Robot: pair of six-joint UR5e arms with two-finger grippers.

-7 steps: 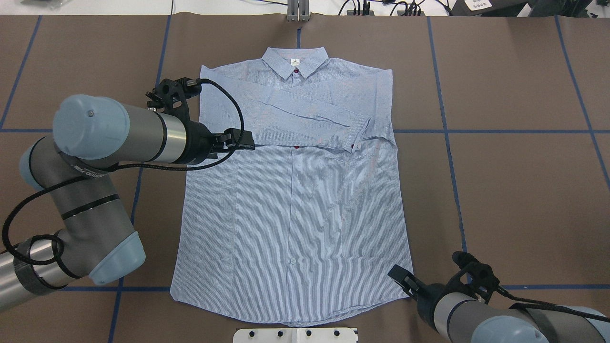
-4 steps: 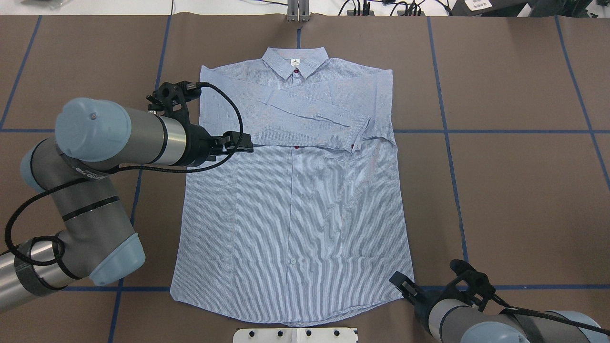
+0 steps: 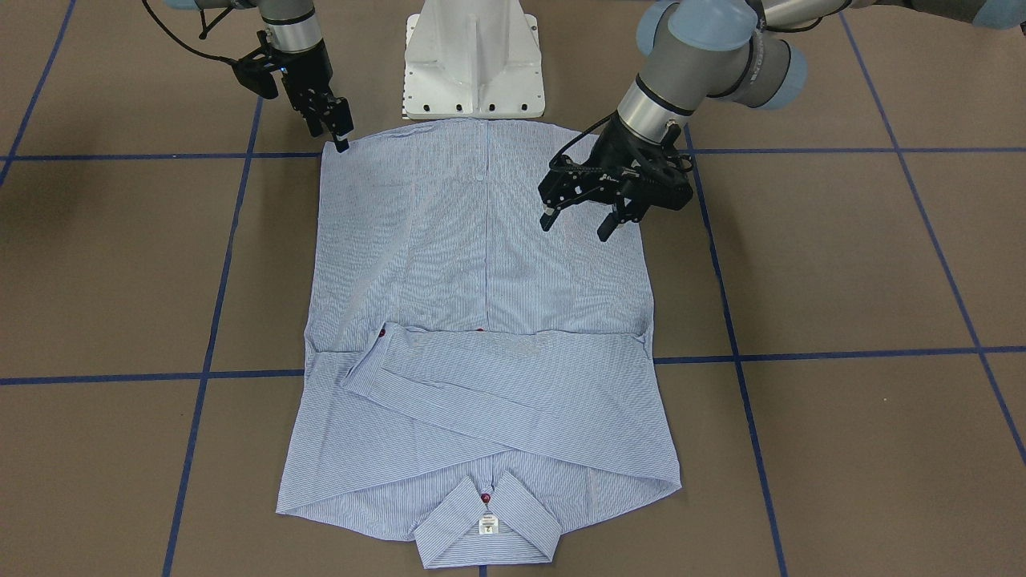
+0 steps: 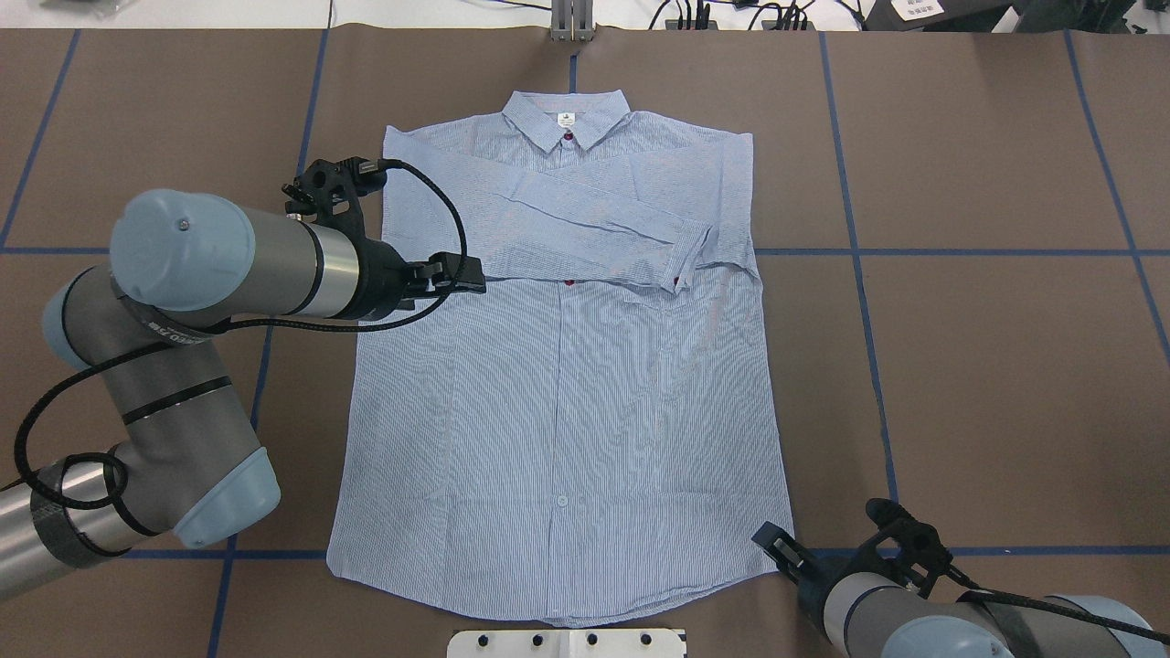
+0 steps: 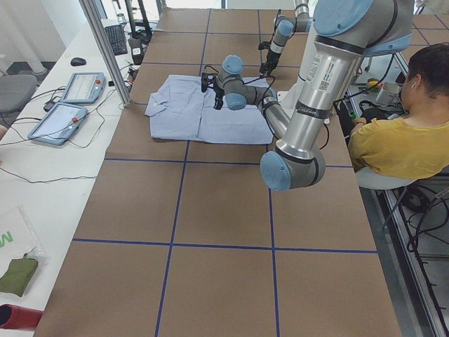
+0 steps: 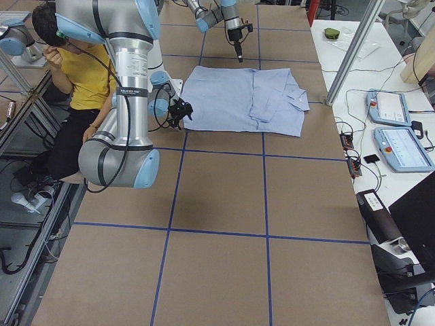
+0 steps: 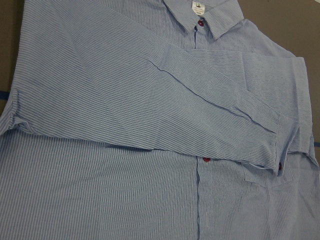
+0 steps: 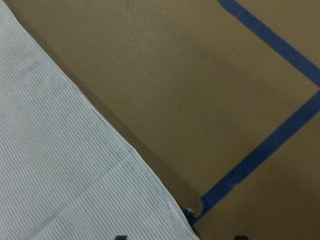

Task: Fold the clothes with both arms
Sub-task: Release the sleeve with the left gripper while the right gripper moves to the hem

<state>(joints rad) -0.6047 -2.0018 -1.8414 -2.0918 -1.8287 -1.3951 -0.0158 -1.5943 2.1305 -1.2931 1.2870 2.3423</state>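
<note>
While I am watching remotely, the striped button shirt (image 4: 558, 393) is lying flat and front up on the brown desk (image 4: 987, 366). Both sleeves are folded across its chest, and the collar (image 4: 567, 117) is pointing away from the robot.

The left claw (image 3: 574, 229) is hanging over the shirt's body, a little inward from the side edge on the robot's left. Its two fingers are spread apart and holding nothing. The tips are not touching the cloth. The folded sleeve (image 4: 594, 219) is lying just beyond this claw, toward the collar. That sleeve's cuff (image 4: 690, 260) is ending well across from the claw, near the shirt's other side. The hem is lying well behind the claw, toward the white pedestal base (image 3: 473, 60).

The right claw (image 4: 772, 541) is sitting at the hem corner (image 8: 160, 215) on the robot's right. Its wrist camera is showing two black fingertips (image 8: 240, 237) parted and gripping nothing, with the corner of the cloth lying between them. A blue tape line (image 8: 270, 145) is crossing the desk just outside this claw.

A person (image 6: 81, 75) in a yellow top is sitting behind the robot.
</note>
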